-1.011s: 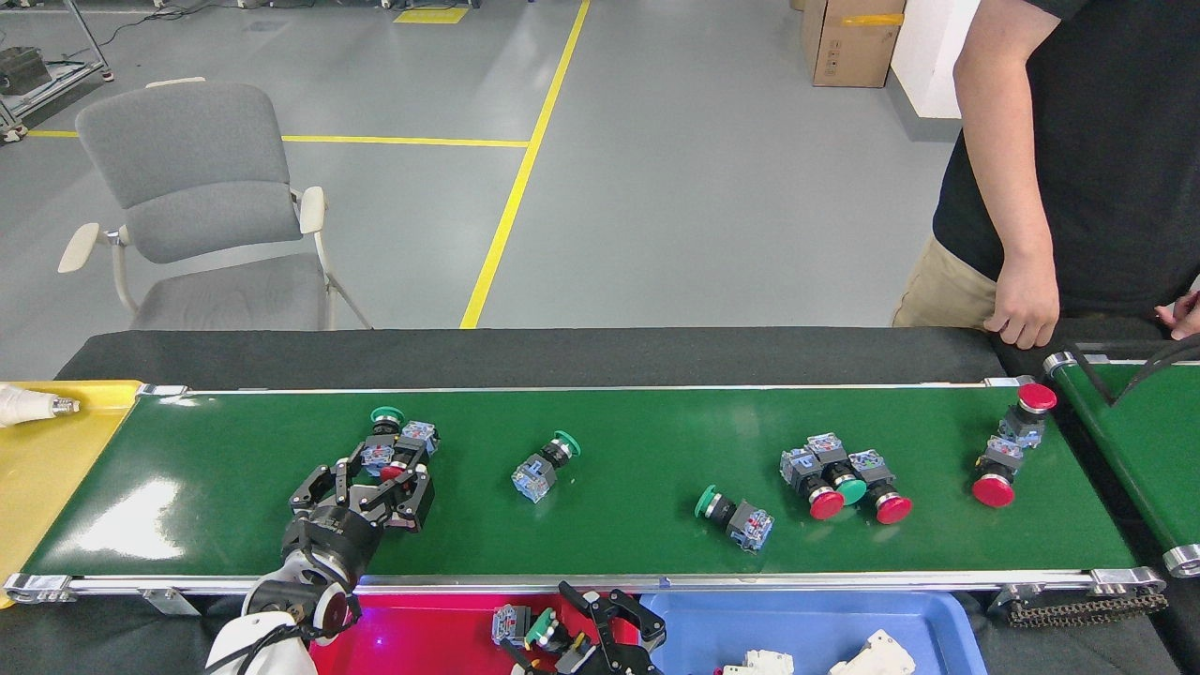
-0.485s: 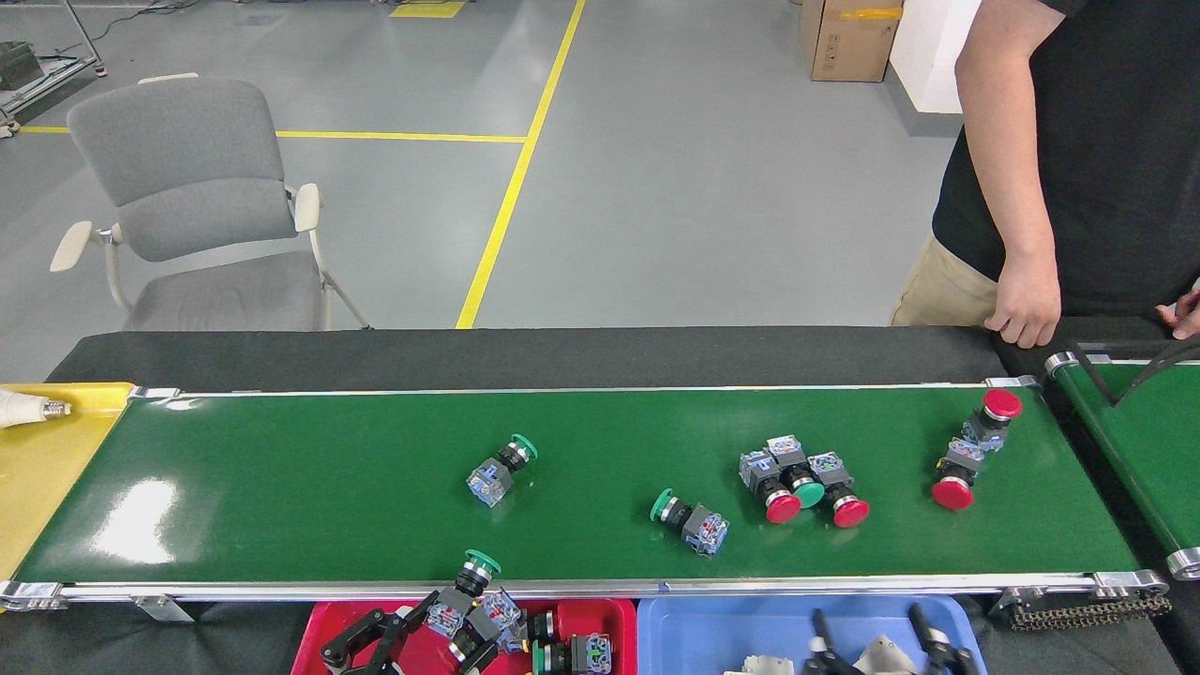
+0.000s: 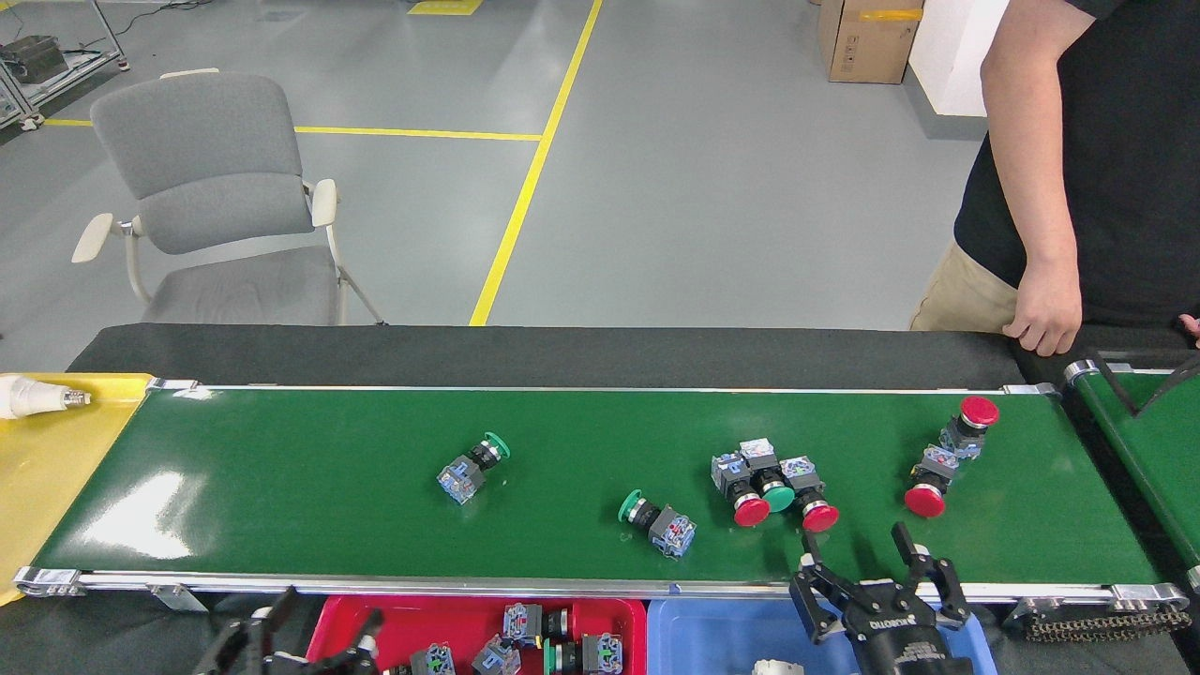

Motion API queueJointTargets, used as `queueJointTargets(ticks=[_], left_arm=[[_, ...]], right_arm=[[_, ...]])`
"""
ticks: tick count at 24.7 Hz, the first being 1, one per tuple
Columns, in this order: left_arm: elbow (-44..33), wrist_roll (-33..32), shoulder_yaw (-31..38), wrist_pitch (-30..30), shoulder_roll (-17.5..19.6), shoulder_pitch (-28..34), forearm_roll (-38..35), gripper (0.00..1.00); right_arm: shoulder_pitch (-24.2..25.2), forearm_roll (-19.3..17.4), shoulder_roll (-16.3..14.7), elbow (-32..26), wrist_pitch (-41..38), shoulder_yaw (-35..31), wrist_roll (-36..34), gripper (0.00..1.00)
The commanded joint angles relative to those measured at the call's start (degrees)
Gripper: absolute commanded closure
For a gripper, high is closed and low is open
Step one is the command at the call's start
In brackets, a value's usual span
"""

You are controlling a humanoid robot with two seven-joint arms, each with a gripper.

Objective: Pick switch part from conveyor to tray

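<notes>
**Right gripper spread over near rail; left gripper empty above red tray**

Right gripper (image 3: 870, 567): comes up from the bottom edge, fingers spread wide, nothing between them. Fingertips reach over the near rail of the conveyor (image 3: 281, 487) onto the green belt. It touches no part.

Just beyond the right gripper's left finger: a cluster of three switches (image 3: 771, 480), two with red caps and one green, bodies touching each other. Beyond its right finger and slightly to the right: a pair of red-capped switches (image 3: 947, 453) lying end to end. To the gripper's left on the belt: a green-capped switch (image 3: 656, 523) on its side near the front rail; farther left and apart from it, another green-capped switch (image 3: 469, 466), also on its side.

Left gripper (image 3: 305, 642): low at the bottom edge, partly cut off. Fingers spread, holding nothing. It sits at the left end of the red tray (image 3: 403, 614). Inside the tray, to the right of this gripper, several switch parts (image 3: 539, 642) lie loose.

Directly under the right gripper: a blue tray (image 3: 722, 628), with something white barely showing at its bottom edge.

Far left of the belt: a yellow tray (image 3: 56, 469) with a white bulb (image 3: 33, 398). Behind the conveyor: a grey chair (image 3: 216, 206) to the left, a person's hand (image 3: 1041, 314) resting at the far right.
</notes>
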Motion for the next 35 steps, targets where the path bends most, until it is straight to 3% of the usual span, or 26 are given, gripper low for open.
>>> queueJointTargets(ticks=[1,6,8,14,15,17,20,22,25,28,30,33,35], left_arm=[[-0.37,0.61,0.42,1.31,0.62,-0.53,0.26,0.00],[-0.46,0.52,-1.08,-0.54,1.50,-3.69,-0.10,0.00],[0.77,0.43,-3.98,-1.59,2.55,-7.65,-0.89,0.01],[12.55,0.43,-11.18,-1.68,5.81,-18.98,-3.26,0.01],[15.35,0.34,-11.80,-1.59,6.16,-21.00,-3.17,0.01],[20.11,0.34,-11.89,-1.59,6.33,-24.26,-3.17,0.01],[25.29,0.43,-11.89,-1.59,7.48,-26.98,-3.17,0.01],[27.31,0.43,-11.89,-1.59,7.91,-28.21,-3.17,0.01],[29.16,0.43,-11.89,-1.59,8.18,-29.44,-3.17,0.04],[30.13,0.52,-11.80,-1.59,8.09,-29.44,-2.91,0.36],[30.57,0.52,-11.54,-1.77,7.92,-29.44,-2.47,0.65],[31.27,1.84,-11.18,-1.50,7.56,-29.44,-2.38,0.80],[31.18,5.62,-11.36,-1.68,7.65,-29.27,-2.38,0.90]], right_arm=[[-2.62,-0.15,-0.11,0.81,-0.29,1.93,1.69,0.00],[-8.51,-0.32,2.08,6.52,-0.46,4.92,4.50,0.00],[-11.59,-0.23,3.67,10.39,-0.46,5.53,4.50,0.00],[-20.73,-0.23,8.32,22.34,-0.29,6.41,4.15,0.00],[-21.25,0.03,8.85,23.13,-0.29,6.76,4.15,0.08],[-21.69,0.03,8.50,23.13,-0.29,8.87,4.15,0.47],[-21.96,-0.06,8.32,23.13,-0.46,10.02,4.15,0.84],[-21.87,-0.23,8.41,23.04,-0.55,10.10,4.15,0.92],[-21.87,-0.23,8.59,22.17,-0.72,10.28,3.98,0.95],[-20.64,-0.23,8.32,18.74,-1.60,12.56,3.98,0.97],[-17.65,-0.23,8.24,14.52,-2.13,14.59,3.98,0.97],[-12.73,0.03,7.18,6.87,-5.21,20.30,4.06,0.97],[-10.18,0.47,5.95,3.09,-5.56,24.78,4.06,0.91]])
